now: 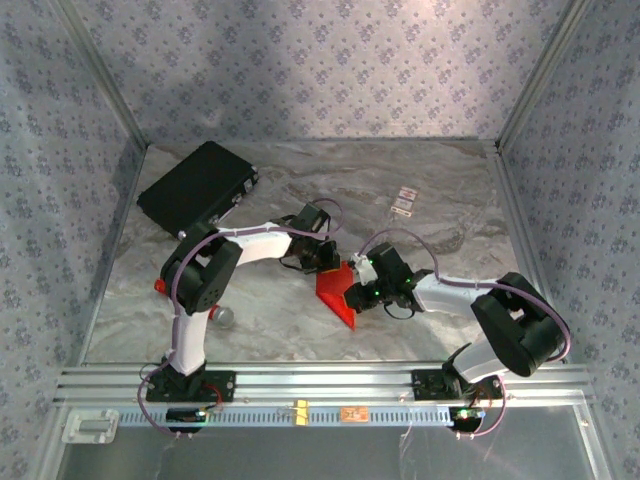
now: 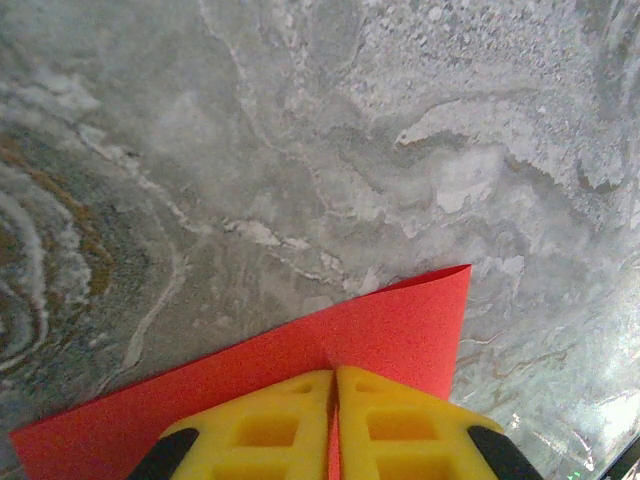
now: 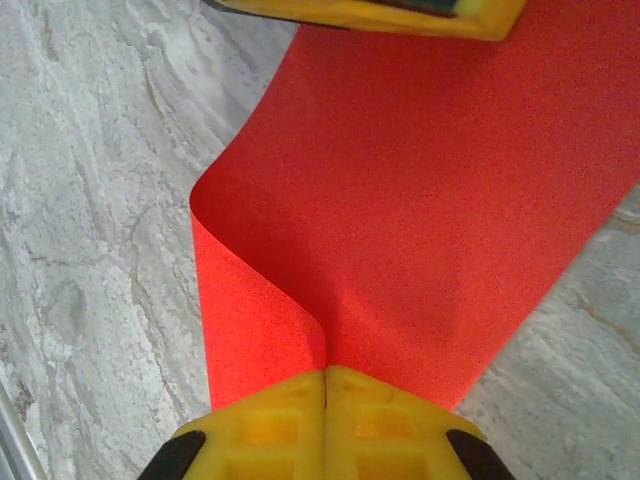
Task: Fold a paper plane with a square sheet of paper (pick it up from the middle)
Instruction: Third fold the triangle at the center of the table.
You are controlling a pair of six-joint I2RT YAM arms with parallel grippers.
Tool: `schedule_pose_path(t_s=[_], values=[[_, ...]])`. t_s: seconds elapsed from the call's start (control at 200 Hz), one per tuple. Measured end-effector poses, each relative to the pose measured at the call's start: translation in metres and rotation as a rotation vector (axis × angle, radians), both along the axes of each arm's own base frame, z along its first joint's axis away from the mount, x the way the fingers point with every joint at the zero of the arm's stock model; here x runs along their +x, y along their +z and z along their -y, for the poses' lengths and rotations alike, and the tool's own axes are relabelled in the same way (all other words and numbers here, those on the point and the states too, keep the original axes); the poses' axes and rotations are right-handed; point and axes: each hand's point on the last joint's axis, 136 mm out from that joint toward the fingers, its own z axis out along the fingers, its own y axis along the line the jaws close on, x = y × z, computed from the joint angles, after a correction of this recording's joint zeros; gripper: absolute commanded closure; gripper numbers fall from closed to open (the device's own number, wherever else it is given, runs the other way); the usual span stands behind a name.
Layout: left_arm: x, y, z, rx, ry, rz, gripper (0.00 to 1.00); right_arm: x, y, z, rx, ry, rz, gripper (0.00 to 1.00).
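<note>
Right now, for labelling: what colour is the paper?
The paper is bright red, clearest from the right wrist.

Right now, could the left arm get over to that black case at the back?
Probably, for reach: the black case lies close by with bare table between. But the left gripper is shut on the red paper, so it must let go first.

Room at the back
I see open counter (image 1: 340,170) beyond both arms; a black case (image 1: 197,188) blocks the far-left corner.
</note>
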Motion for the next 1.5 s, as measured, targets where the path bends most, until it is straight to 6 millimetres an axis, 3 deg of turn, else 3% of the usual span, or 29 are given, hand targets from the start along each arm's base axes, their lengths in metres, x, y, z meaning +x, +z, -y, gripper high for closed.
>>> schedule_pose_path(t_s=[1.499], values=[[-0.0002,-0.0009,0.0005,-0.007,0.002,0.001,0.9,0.0051,-0.0082,0.0072,-0.061,-0.032,0.005,1.0]])
